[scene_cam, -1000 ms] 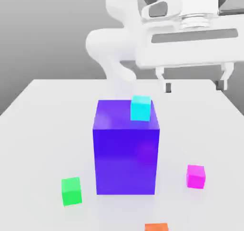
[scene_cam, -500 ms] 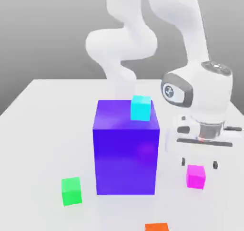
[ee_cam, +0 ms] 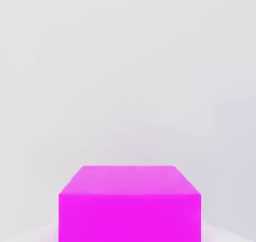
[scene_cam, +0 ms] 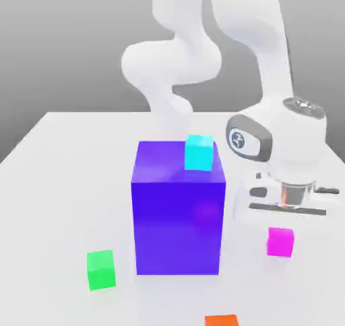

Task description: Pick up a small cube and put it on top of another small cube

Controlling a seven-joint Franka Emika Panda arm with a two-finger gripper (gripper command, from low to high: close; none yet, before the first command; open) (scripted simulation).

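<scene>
Exterior view: the gripper (scene_cam: 280,227) is sitting at mid-right of frame, jaws clamped on the magenta cube (scene_cam: 280,242), which is hanging right under the hand. Fingers are hidden behind the hand body, so the contact itself is hard to make out. Cyan cube (scene_cam: 199,152) is resting on the big blue block (scene_cam: 178,217) at centre. Orange cube (scene_cam: 221,320) is getting cut off by the bottom edge; green cube (scene_cam: 101,269) is lying lower left on the table (scene_cam: 60,183).

Glossy translucent-looking purple block (scene_cam: 178,210), matt magenta cube (scene_cam: 279,242), smooth white table (scene_cam: 60,183)
</scene>
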